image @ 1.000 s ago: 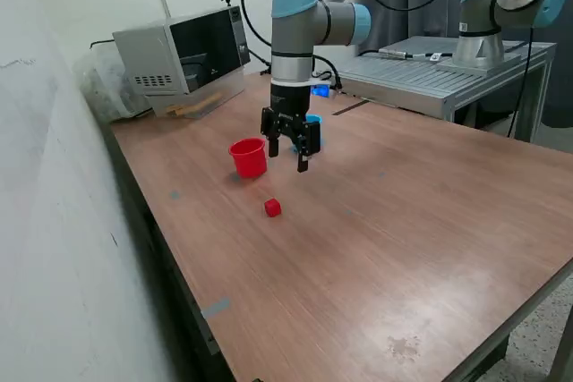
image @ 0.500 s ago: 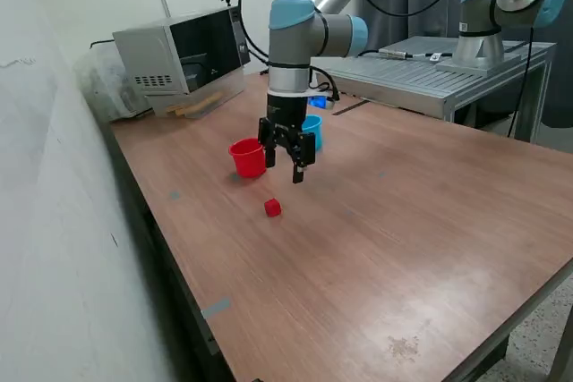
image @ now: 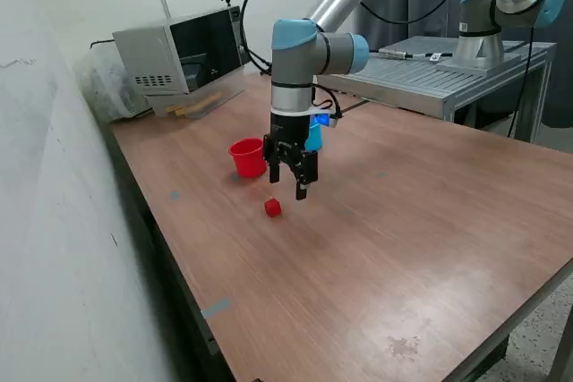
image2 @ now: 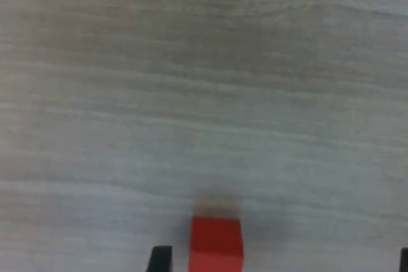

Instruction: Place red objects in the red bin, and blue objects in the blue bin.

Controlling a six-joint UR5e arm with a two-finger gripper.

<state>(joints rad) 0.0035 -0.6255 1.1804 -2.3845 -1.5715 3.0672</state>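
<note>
Going for the 1 red cube [image: 272,208] now; pincer [image: 288,182] spread wide, empty, needs to center over it and drop.

No legible text or labels anywhere

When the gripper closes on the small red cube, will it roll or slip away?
The red cube sits flat on the wooden table, so rolling seems unlikely. Its faces look flat and rigid, which should suit the open gripper. Being so small, it is probably light and might slide if nudged off-centre.
</note>
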